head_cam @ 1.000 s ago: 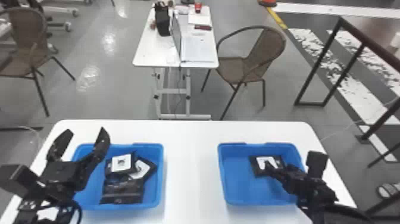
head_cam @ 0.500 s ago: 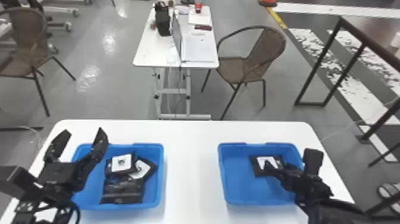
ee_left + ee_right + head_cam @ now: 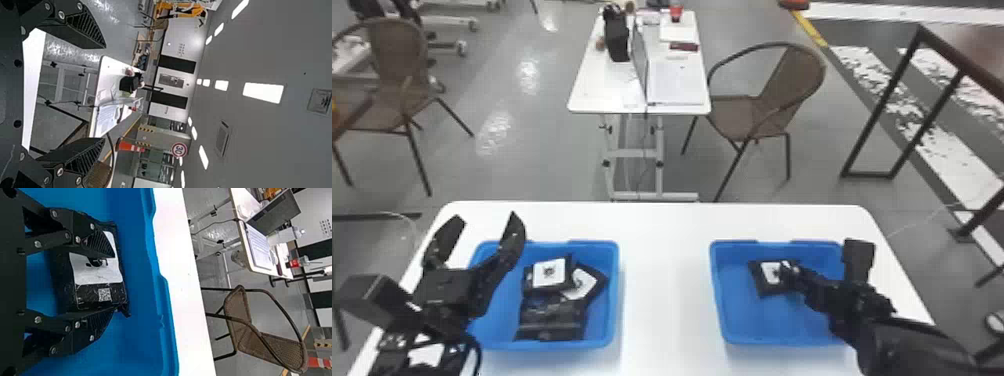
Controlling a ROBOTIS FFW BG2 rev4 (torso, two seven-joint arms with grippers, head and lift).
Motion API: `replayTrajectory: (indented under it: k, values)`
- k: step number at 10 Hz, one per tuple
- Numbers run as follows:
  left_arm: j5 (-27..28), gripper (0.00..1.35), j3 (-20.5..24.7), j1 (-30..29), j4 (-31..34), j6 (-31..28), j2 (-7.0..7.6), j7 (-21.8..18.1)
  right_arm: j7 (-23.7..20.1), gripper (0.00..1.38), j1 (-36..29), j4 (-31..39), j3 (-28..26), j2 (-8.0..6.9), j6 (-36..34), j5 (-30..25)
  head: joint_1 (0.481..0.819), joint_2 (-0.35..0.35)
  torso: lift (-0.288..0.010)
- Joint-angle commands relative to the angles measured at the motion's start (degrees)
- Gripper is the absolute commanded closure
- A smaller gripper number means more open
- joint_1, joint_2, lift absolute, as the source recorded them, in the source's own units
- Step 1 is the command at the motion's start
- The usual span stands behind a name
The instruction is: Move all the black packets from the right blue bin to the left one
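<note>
Left bin (image 3: 616, 300) holds packets (image 3: 552, 317); right bin (image 3: 762, 320), one packet (image 3: 768, 288).

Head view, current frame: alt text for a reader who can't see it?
On a white table, the right gripper is at a black packet in the right blue bin. Several black packets lie in the left blue bin, near the open left gripper.

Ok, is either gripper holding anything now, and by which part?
The left gripper holds nothing. The right gripper is at the black packet in the right bin; whether it grips it can't be told.
</note>
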State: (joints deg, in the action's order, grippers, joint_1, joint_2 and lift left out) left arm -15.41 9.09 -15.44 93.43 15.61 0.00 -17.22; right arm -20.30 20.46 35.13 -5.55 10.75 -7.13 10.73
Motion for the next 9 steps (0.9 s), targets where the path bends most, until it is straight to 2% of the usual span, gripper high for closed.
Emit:
replayTrajectory:
  k: [1,2,4,6,9]
  values:
    - [-0.06,0.20,0.14,0.06,0.00,0.39,-0.15,0.00,-0.35,1.03,-0.34,0.73,0.28,-0.11,-1.92,1.31,0.695,-0.050,0.000]
    - [-0.06,0.20,0.22,0.06,0.00,0.56,-0.15,0.00,-0.26,1.14,-2.27,3.46,0.19,-0.38,-3.59,3.42,0.695,-0.044,0.000]
    - [-0.15,0.20,0.40,-0.12,0.00,0.74,-0.15,0.00,1.23,1.15,-5.17,8.91,0.10,0.06,-7.72,3.77,0.695,-0.032,0.000]
    - [-0.41,0.20,0.84,-0.47,0.00,1.44,-0.15,0.08,2.73,1.16,-7.98,11.46,0.10,0.50,-7.81,7.29,0.695,-0.036,0.000]
    - [-0.32,0.20,0.31,-0.29,0.00,2.93,-0.15,0.79,3.96,1.16,-16.60,28.77,-0.16,0.33,-8.60,13.62,0.695,-0.033,0.000]
